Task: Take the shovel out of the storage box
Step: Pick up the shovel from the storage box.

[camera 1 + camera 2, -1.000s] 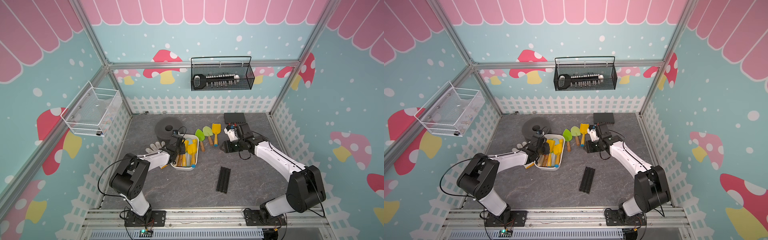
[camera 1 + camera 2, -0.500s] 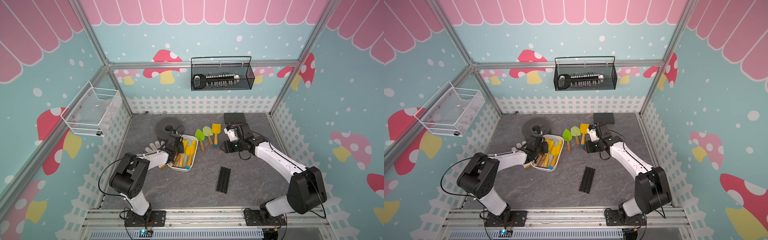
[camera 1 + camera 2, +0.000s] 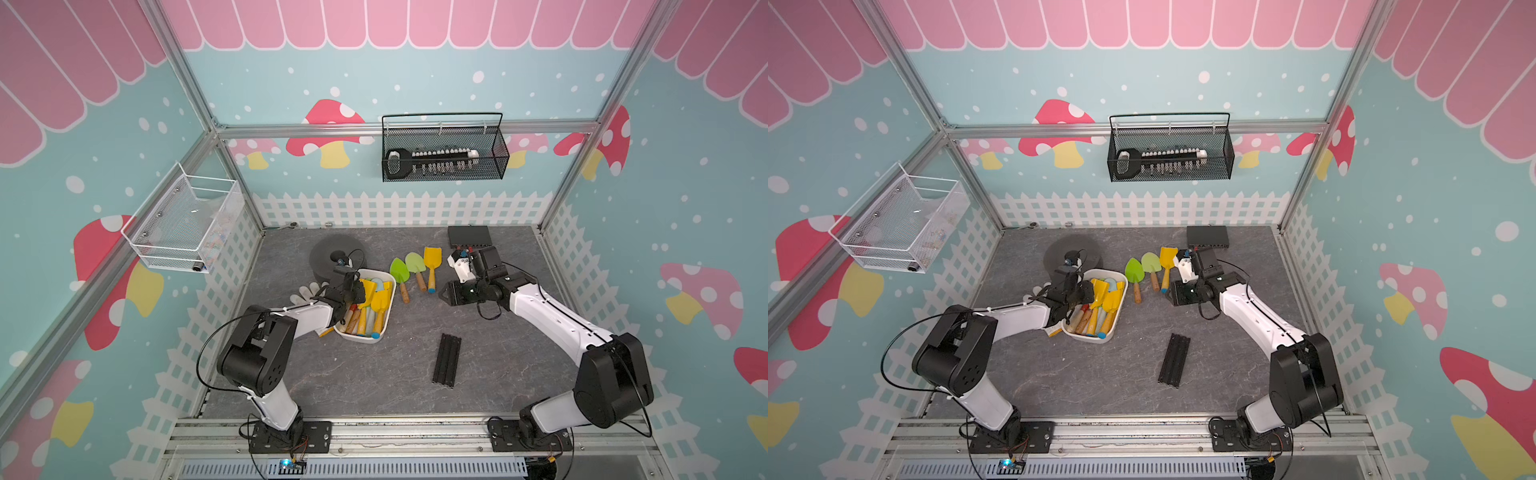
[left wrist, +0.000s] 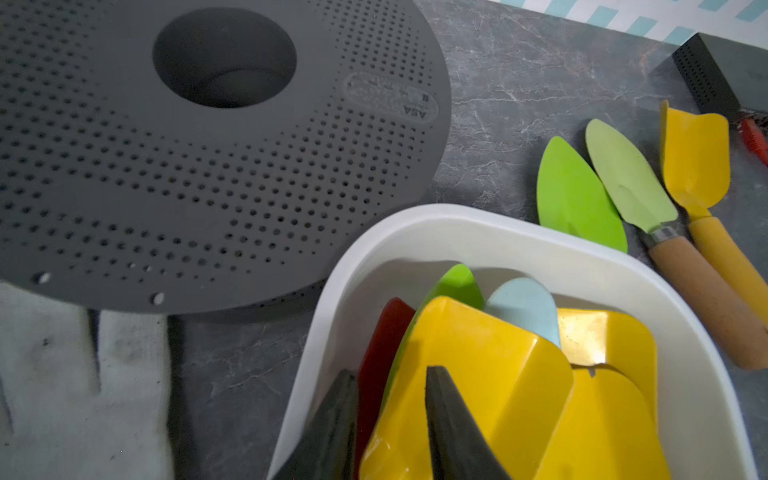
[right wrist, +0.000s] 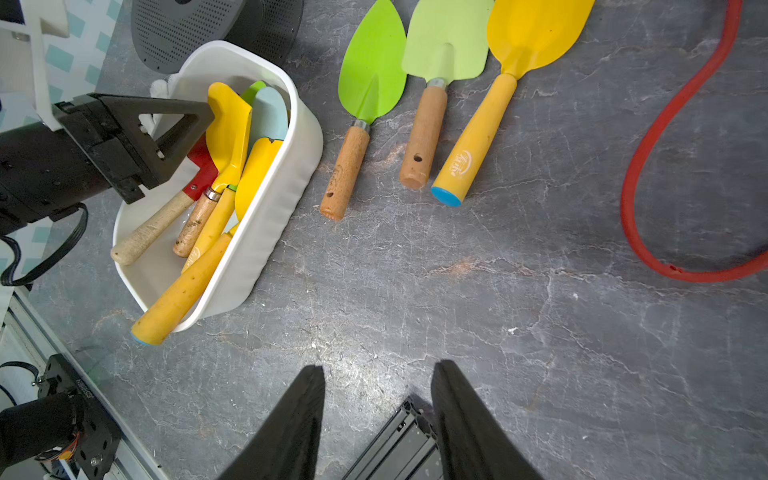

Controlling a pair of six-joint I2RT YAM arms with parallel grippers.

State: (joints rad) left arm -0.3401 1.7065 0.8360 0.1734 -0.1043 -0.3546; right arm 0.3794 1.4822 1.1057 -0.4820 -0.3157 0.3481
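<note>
- storage box [image 3: 362, 337] on table [image 3: 374, 374], full of shovels, blades piled at its far end
- left gripper [image 4: 390, 374] inside that far end, jaws narrow, one finger on each side of the top yellow shovel [image 4: 478, 353] blade edge; can't tell if it's pinched
- right gripper [image 5: 380, 365] hovers over bare table right of the storage box, jaws partly apart, holding nothing
- three loose shovels [image 5: 444, 41] lie between it and the storage box

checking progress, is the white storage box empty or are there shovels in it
Not empty: the storage box holds several shovels, yellow blades on top.
</note>
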